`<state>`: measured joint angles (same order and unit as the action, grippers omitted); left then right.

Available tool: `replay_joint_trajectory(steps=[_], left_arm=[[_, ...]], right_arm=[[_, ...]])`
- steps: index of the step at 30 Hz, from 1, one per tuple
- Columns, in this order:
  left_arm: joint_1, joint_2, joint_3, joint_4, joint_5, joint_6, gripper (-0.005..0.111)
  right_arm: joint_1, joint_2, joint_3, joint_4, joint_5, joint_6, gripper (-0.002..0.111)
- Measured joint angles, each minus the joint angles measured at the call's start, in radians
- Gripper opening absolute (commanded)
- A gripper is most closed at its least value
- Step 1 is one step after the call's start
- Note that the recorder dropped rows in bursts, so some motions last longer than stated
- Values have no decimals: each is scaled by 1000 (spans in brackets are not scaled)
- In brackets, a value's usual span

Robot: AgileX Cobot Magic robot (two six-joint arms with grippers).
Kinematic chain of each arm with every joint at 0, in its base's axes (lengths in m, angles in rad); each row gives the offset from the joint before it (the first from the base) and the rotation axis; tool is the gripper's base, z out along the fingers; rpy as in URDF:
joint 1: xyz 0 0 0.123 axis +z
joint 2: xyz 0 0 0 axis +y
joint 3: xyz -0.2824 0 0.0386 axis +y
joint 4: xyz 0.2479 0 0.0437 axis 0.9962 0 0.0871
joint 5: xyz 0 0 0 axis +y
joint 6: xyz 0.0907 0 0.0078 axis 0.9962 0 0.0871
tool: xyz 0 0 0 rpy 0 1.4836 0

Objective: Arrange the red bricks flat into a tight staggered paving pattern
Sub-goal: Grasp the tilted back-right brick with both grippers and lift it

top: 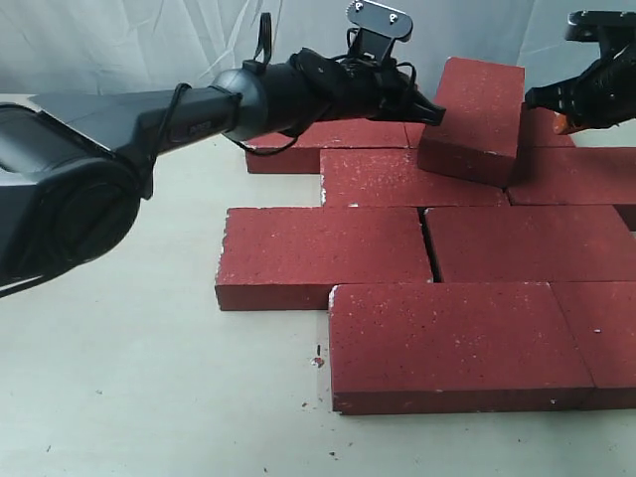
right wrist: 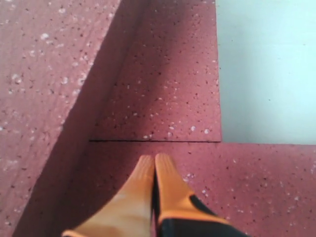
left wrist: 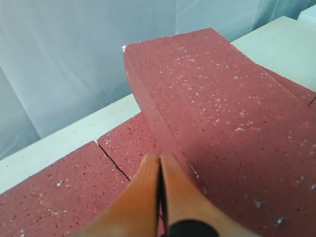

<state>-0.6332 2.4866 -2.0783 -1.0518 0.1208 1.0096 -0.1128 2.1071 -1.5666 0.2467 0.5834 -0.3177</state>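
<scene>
Several red bricks lie flat in staggered rows, such as the front brick [top: 452, 343] and the middle-row brick [top: 323, 256]. One red brick [top: 475, 119] stands tilted at the back, its low edge resting on the flat ones. My left gripper [top: 434, 111] is shut and empty, its tips at the tilted brick's left side. The left wrist view shows those shut fingertips [left wrist: 159, 157] beside the raised brick [left wrist: 222, 113]. On the brick's right side my right gripper [top: 542, 97] is also shut and empty. Its tips [right wrist: 154, 158] hover over flat bricks [right wrist: 168, 89] beside the tilted slab [right wrist: 44, 74].
The bricks sit on a pale table [top: 149, 397] with a white curtain [top: 119, 40] behind. A narrow gap [top: 429, 248] splits two middle-row bricks. Small red crumbs [top: 317, 361] lie in front of the paving. Bare table [right wrist: 266, 69] shows beyond the back row.
</scene>
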Motion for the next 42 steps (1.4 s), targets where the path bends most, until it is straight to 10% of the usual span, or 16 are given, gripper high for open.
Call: replay_joint_trajectory(steps=[35,42], left_arm=[[2,160,-224,-155,165,-11,0],[4,124,-240,16,168,-104,0]], right_arm=[[53,54,-15,52,-7,-37,-1],[109,-71,-18,-75,111,-43,-1]])
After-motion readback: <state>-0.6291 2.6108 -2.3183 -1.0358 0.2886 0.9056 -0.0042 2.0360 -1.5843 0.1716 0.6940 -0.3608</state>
